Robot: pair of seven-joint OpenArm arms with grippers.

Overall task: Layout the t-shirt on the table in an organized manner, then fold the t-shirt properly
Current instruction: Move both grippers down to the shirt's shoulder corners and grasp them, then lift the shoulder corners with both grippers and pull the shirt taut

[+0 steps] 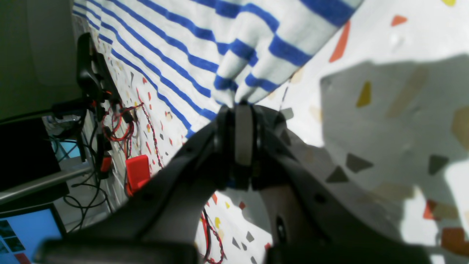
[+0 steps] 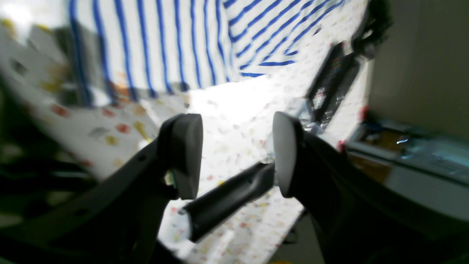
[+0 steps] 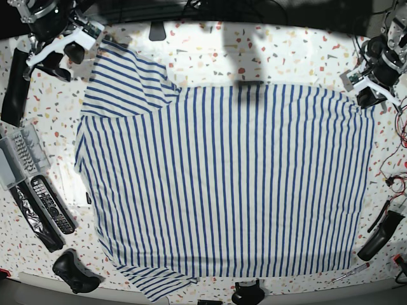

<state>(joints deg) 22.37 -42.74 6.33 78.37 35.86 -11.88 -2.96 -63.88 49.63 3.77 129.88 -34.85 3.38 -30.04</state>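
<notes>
The white, blue-striped t-shirt (image 3: 222, 184) lies spread across the speckled table (image 3: 210, 54), with one sleeve (image 3: 124, 79) at the far left. At the far right corner, my left gripper (image 3: 367, 95) is shut on the shirt. In the left wrist view its fingertips (image 1: 243, 104) pinch a bunched fold of the striped cloth (image 1: 256, 55) just above the tabletop. My right gripper (image 3: 79, 44) hangs at the far left by the sleeve. In the right wrist view it (image 2: 236, 154) stands open with nothing between its pads (image 2: 187, 154), and the shirt (image 2: 165, 44) lies beyond it.
Remote controls (image 3: 48, 203) and a grey tray (image 3: 16, 159) lie along the left edge, and a long black object (image 3: 16, 76) lies farther back. Black items sit at the front left (image 3: 73, 270) and front right (image 3: 381, 235). Red wires (image 3: 397, 181) and a red box (image 1: 137, 170) line the right edge.
</notes>
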